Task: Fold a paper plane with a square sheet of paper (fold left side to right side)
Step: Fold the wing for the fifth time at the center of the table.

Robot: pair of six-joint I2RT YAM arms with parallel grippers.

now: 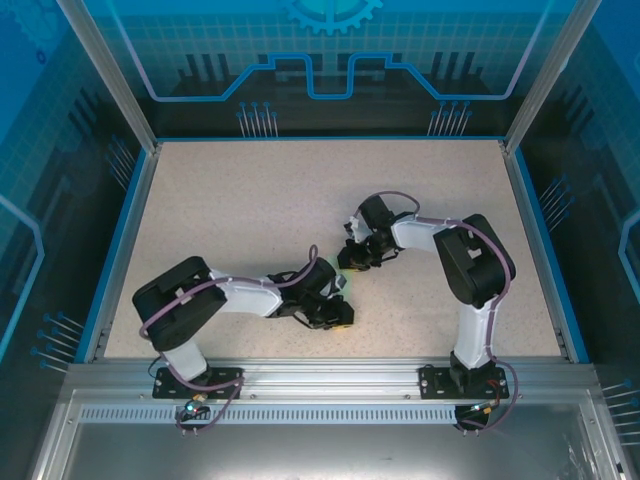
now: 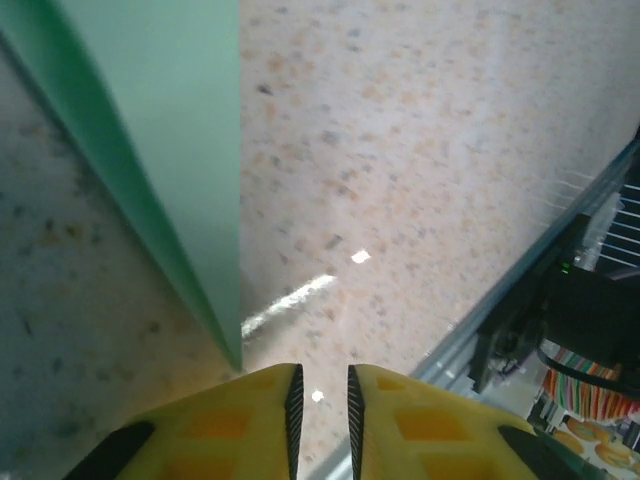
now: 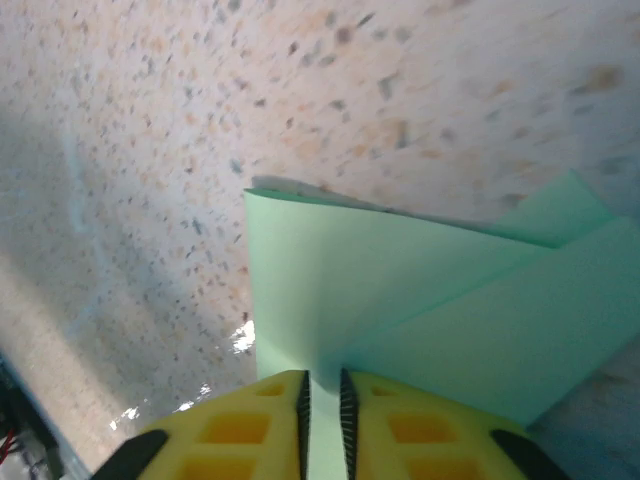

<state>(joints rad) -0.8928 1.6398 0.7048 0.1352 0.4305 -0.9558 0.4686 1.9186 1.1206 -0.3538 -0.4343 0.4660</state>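
Observation:
The square sheet of paper (image 3: pixel 400 290) is pale mint green and folded into layers, one flap raised off the table. My right gripper (image 3: pixel 322 375) has its yellow fingers a narrow gap apart at the sheet's far end, and green paper shows in that gap. In the left wrist view the paper (image 2: pixel 170 130) rises as a slanted sheet at the upper left. My left gripper (image 2: pixel 320 370) stands just right of it, slightly open, with bare table showing between its pads. From above, both grippers meet mid-table, left (image 1: pixel 338 300) and right (image 1: pixel 352 258), with a sliver of green paper (image 1: pixel 343 283) between them.
The speckled beige table (image 1: pixel 250 200) has a blue rim (image 1: pixel 120 240) and dark, blue-patterned walls around it. An aluminium rail (image 2: pixel 520 290) runs along the near edge close to my left gripper, with a black box and cables (image 2: pixel 590 320) beyond it.

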